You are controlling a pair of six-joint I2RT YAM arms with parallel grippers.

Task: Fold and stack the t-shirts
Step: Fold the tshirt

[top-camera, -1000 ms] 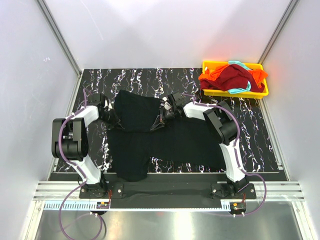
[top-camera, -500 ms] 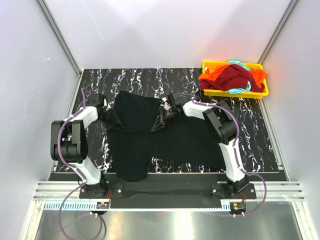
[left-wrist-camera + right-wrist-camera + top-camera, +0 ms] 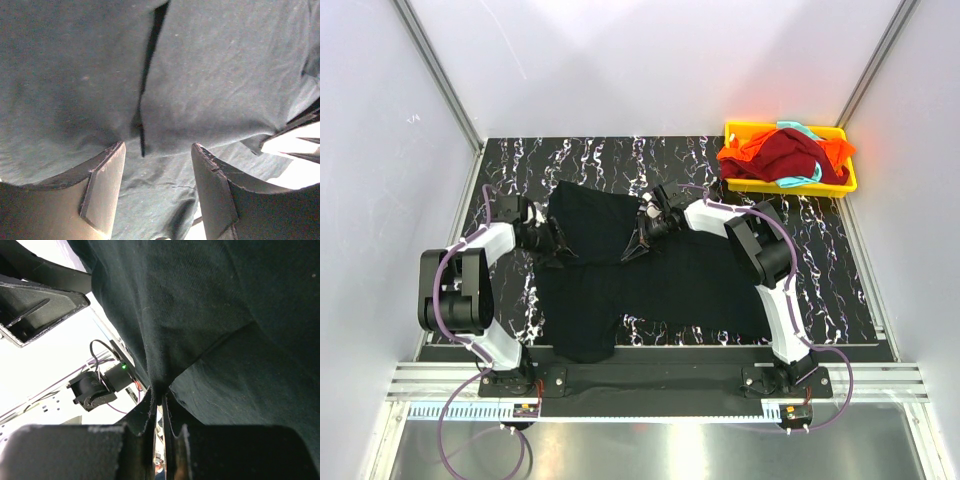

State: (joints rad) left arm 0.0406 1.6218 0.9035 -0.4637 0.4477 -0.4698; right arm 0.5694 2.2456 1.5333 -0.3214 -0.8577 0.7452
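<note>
The black t-shirt (image 3: 665, 285) lies spread on the marbled table, its far part folded over into a panel (image 3: 592, 222). My left gripper (image 3: 546, 240) hovers at that panel's left edge. In the left wrist view it (image 3: 158, 147) is open, with black cloth (image 3: 210, 75) lying below the jaws and nothing between them. My right gripper (image 3: 642, 234) is at the panel's right edge. In the right wrist view it (image 3: 161, 396) is shut on a pinched fold of the black t-shirt (image 3: 200, 315). The dark red (image 3: 790, 152), orange (image 3: 742, 152) and teal (image 3: 802, 180) t-shirts are piled at the back right.
The piled shirts lie in a yellow tray (image 3: 790, 189) at the table's back right corner. Bare marbled table (image 3: 820, 270) shows right of the black shirt and along the back. White walls enclose the table on three sides.
The left jaws have opened and let go of the black cloth, and the left gripper has drawn slightly back to the left. The right gripper holds its place on the fold.
</note>
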